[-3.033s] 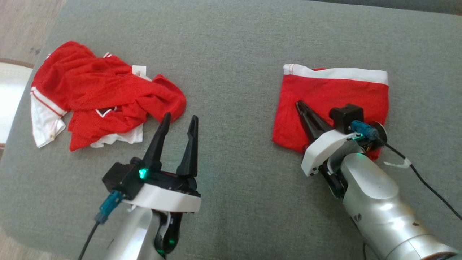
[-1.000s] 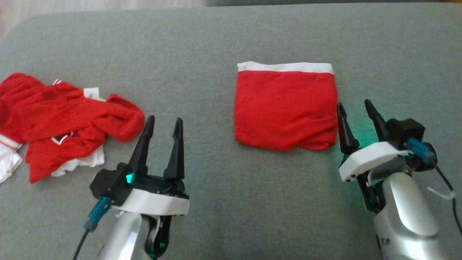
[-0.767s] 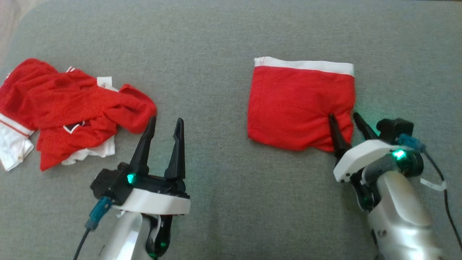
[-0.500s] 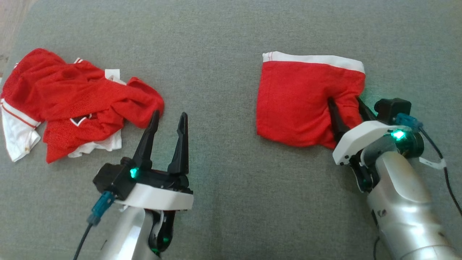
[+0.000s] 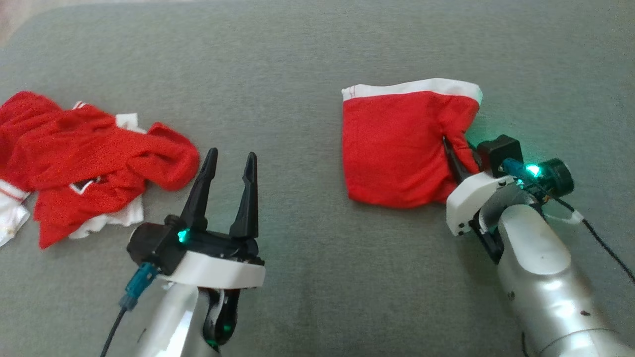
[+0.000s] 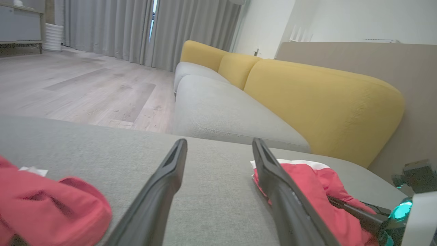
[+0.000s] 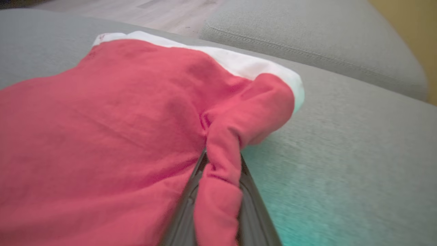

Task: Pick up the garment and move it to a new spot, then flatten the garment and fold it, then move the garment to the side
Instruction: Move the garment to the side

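garment [image 5: 392,148] folded, white band [image 5: 412,88] along far edge, running left-right

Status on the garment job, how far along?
Done: the red shorts lie folded square on the grey cushion, white waistband at the far edge. In hand: right end effector pinches their right edge, cloth bunched between its fingers. To do: carrying them aside. Left end effector open, idle near the crumpled red jersey.

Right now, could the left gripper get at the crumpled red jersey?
Probably yes: the left gripper stands open just beside the crumpled red jersey, with only bare grey cushion between them.
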Controlling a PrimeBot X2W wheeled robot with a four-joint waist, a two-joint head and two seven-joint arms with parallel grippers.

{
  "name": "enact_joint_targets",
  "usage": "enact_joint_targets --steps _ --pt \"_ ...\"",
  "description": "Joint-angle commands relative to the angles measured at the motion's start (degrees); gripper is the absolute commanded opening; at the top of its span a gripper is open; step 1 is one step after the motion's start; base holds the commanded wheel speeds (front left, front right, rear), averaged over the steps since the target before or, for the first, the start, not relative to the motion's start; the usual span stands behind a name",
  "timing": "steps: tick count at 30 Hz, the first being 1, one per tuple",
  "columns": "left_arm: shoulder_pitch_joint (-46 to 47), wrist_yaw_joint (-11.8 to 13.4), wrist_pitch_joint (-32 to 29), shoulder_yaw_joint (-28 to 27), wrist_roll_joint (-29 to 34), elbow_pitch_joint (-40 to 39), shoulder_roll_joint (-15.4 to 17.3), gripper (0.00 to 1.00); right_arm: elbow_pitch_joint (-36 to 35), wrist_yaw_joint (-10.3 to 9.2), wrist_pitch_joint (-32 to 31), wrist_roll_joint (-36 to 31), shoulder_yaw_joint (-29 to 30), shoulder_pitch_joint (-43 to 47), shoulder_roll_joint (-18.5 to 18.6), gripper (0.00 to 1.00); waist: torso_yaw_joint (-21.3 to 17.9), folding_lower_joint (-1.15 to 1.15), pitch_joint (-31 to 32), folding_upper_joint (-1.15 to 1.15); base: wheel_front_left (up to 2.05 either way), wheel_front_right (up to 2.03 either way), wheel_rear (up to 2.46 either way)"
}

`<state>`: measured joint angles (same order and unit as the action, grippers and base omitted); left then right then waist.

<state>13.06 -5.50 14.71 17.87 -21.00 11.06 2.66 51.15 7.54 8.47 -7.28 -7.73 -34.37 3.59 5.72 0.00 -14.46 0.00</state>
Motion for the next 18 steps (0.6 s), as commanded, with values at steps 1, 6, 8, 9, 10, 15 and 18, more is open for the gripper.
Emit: enact_joint_targets --steps 1,6,8,9,10,15,18 --pt "1.8 0.0 0.3 -1.7 0.6 -1.9 0.2 1.00 -2.1 -0.05 0.1 -1.1 -0.6 -0.7 -0.2 0.00 -1.3 0.00 0.1 0.00 0.00 0.00 0.00" --pt "3.1 -0.4 0.3 -0.9 1.7 -2.3 0.2 1.00 -4.3 -0.05 -1.6 -5.4 -0.7 -1.3 3.2 0.00 -4.6 0.00 -0.4 0.00 0.00 0.00 0.00" --pt "3.9 -0.5 0.3 -0.3 1.9 -2.5 0.2 1.00 -5.0 -0.05 -2.4 -5.7 -0.9 -1.9 5.5 0.00 -5.8 0.00 -0.9 0.00 0.00 0.00 0.00" --pt "4.3 -0.6 0.3 0.1 2.0 -2.6 0.2 1.00 -5.3 -0.05 -2.8 -5.6 -1.2 -2.1 6.8 0.00 -6.4 0.00 -1.3 0.00 0.00 0.00 0.00" --pt "4.8 -0.7 0.3 0.6 2.0 -2.7 0.2 1.00 -5.6 -0.05 -3.2 -5.6 -1.6 -2.4 8.3 0.00 -6.8 0.00 -1.7 0.00 0.00 0.00 0.00" --pt "7.1 -1.0 0.3 3.2 1.8 -3.2 0.2 1.00 -6.4 -0.05 -4.8 -4.9 -3.3 -3.6 16.5 0.00 -7.7 0.00 -3.7 0.00 0.00 0.00 0.00" --pt "8.3 -1.0 0.3 4.2 1.6 -3.6 0.2 1.00 -6.4 -0.05 -5.4 -4.3 -3.6 -4.2 21.7 0.00 -7.4 0.00 -5.2 0.00 0.00 0.00 0.00"
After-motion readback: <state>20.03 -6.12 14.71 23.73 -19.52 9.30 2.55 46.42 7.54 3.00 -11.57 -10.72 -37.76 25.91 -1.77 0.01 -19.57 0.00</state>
